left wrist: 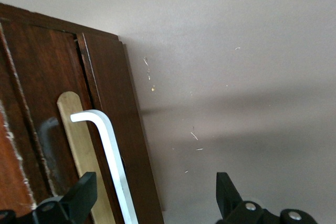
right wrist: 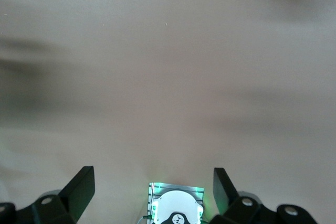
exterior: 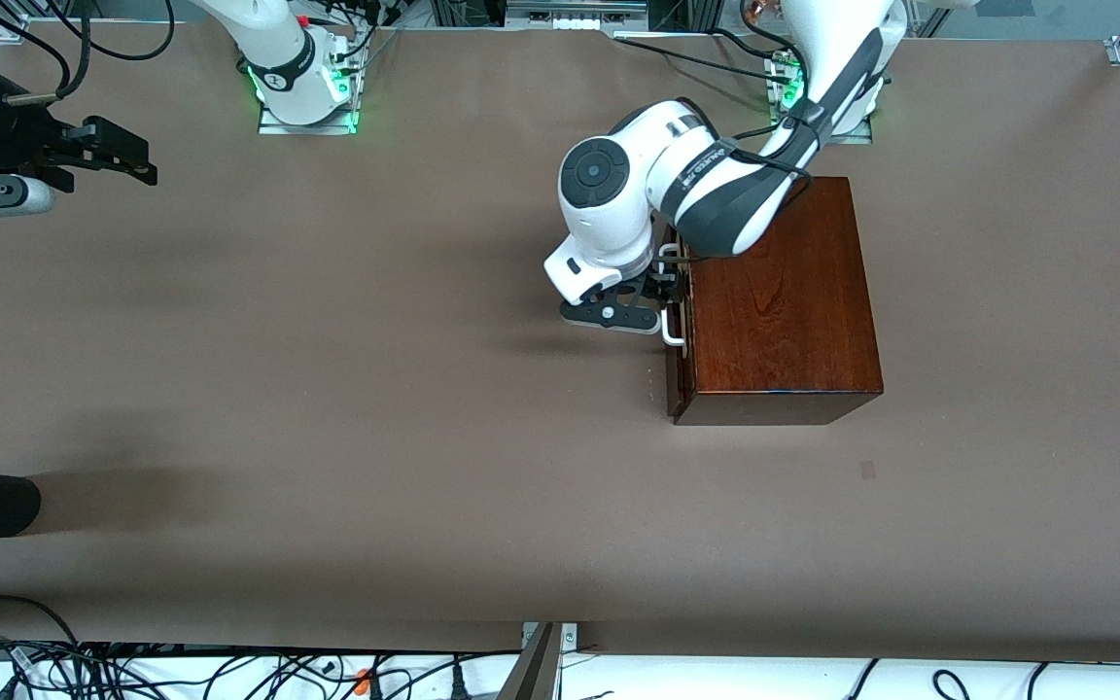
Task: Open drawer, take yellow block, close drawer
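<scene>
The right gripper (exterior: 147, 160) waits with fingers spread wide, up over the brown surface (exterior: 327, 389) at the right arm's end. At the front of the dark wooden box (exterior: 779, 301), the left gripper (exterior: 667, 292) has its fingers (left wrist: 79, 198) spread around the white loop handle (left wrist: 107, 150) of the drawer (exterior: 677, 360), which looks shut or barely ajar. The yellow block is out of sight.

A line of light lettering ran along the band on the left arm's forearm (exterior: 698, 173) in the front view, too small to read. The right arm's base (right wrist: 176, 209) carried a small dark emblem in the right wrist view, not readable as letters. No other text, number or sign was legible
</scene>
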